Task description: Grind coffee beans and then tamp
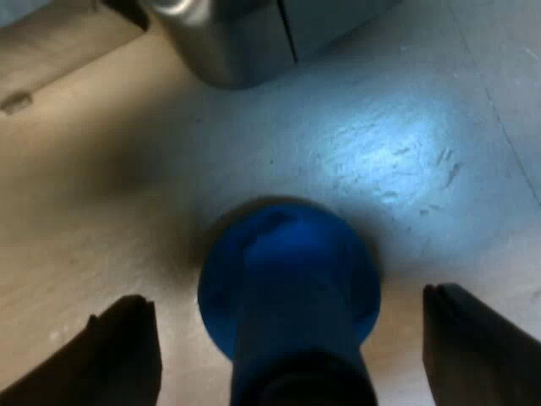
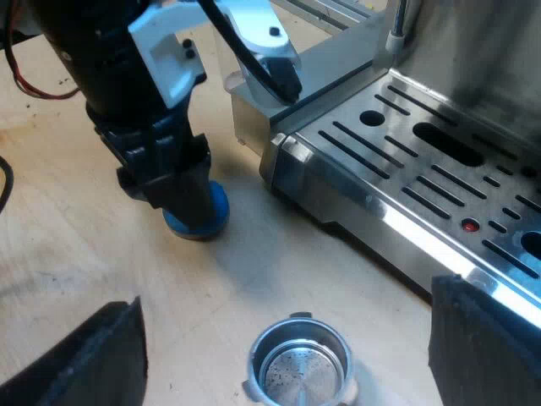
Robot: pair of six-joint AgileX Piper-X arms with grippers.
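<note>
Right wrist view: blue tamper (image 2: 203, 218) upright, base down

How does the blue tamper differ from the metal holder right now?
The tamper is blue and solid; the holder is bare metal, an open cup with its bottom showing. The tamper stands between the open fingers of the left hand; the holder sits ahead of the right hand, which is also open. Both rest on the wooden table by the espresso machine, and neither is gripped.
</note>
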